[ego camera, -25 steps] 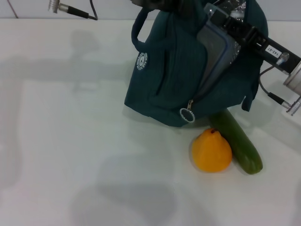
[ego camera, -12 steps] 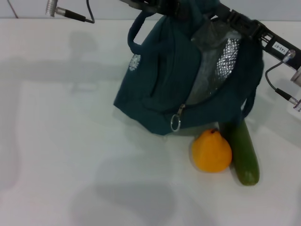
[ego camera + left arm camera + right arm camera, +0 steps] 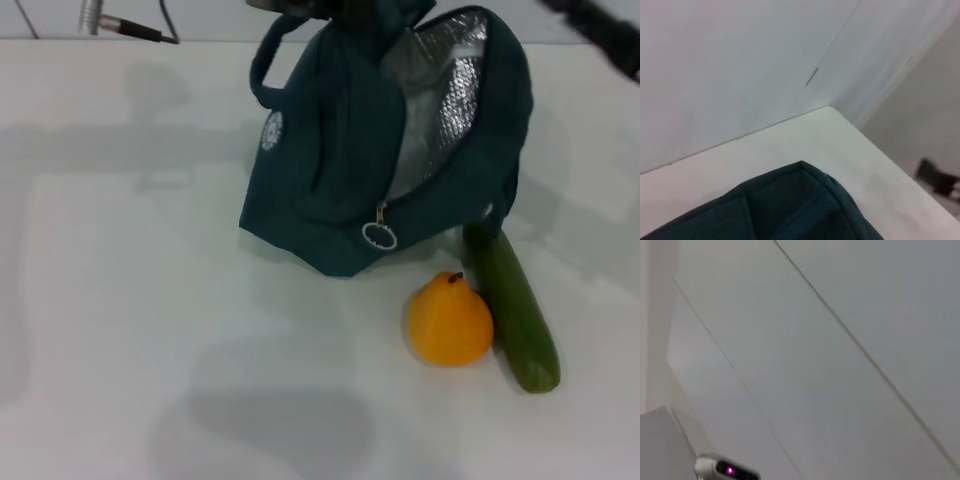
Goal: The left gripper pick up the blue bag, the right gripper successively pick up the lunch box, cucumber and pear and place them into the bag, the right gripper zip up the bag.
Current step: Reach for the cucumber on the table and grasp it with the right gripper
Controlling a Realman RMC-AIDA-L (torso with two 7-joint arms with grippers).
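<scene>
Head view, nearest: the pear sits on the white table, orange-yellow, stem up. Squat and rounded, so I'd judge it firm but apt to roll; take it across the belly.
Just beside it: the cucumber lies long and dark green, touching the pear's side, its far end tucked against the bag. Smooth skin, probably slippery; grip it mid-length so it doesn't tip.
Behind them: the blue bag is hoisted at its top and leaning, mouth agape, silver foil lining showing. Soft fabric, it sags where nothing holds it.
Zip pull: the metal ring dangles at the low end of the opening — small, loose, a fiddly target for later.
Lunch box: not visible anywhere; possibly inside the bag, I can't say.
Left tool: up at the bag's top edge, mostly out of shot; its wrist view shows mostly white wall and table, with teal fabric along the bottom. Its fingers are nearly together, most likely closed on the bag's fabric.
Right tool: off at the far right corner, only a dark sliver of arm there, tool itself out of view.
</scene>
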